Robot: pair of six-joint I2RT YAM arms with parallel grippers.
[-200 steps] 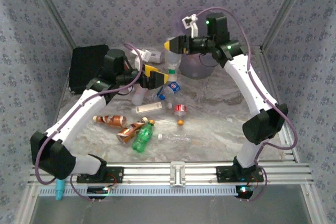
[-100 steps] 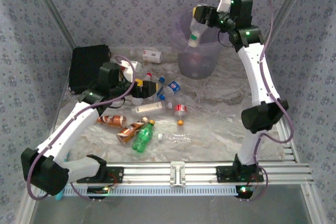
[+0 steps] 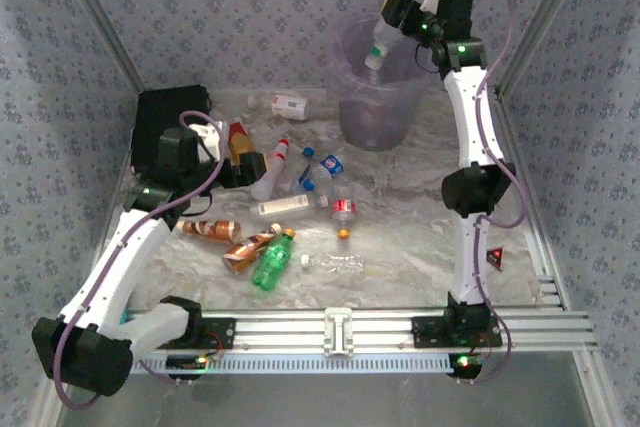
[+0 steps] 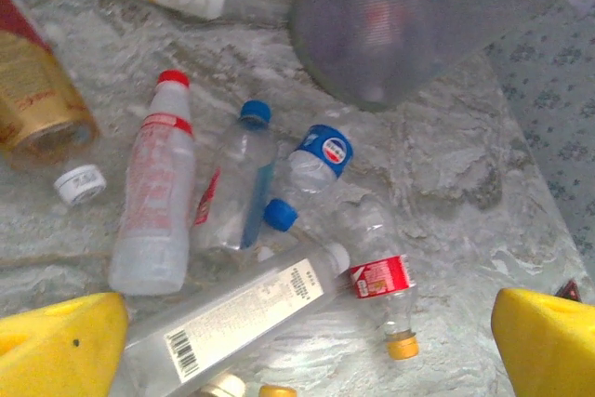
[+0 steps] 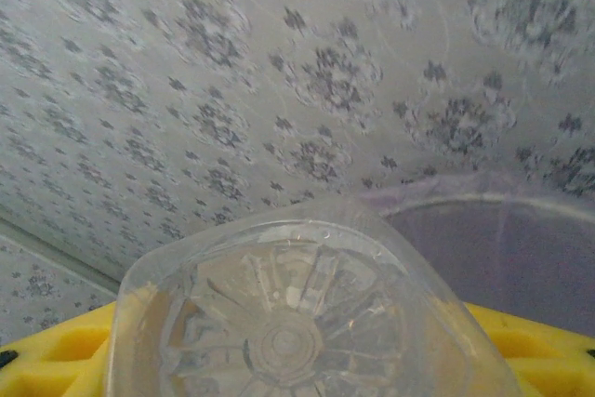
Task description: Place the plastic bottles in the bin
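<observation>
The pale purple bin [image 3: 378, 97] stands at upper centre of the overhead frame. Something reddish shows blurred through its wall (what it is, I cannot tell). Over its opening the right gripper [image 3: 392, 29] clamps a clear bottle [image 3: 377, 52] with a green band, base toward the wrist. The left gripper [image 4: 307, 346], fingers spread wide, hangs above the loose bottles [image 3: 290, 207] strewn centre-left.

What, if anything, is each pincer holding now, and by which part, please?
Right pincer: clear plastic bottle, gripped at its base end. Left pincer: open, holding nothing.
</observation>
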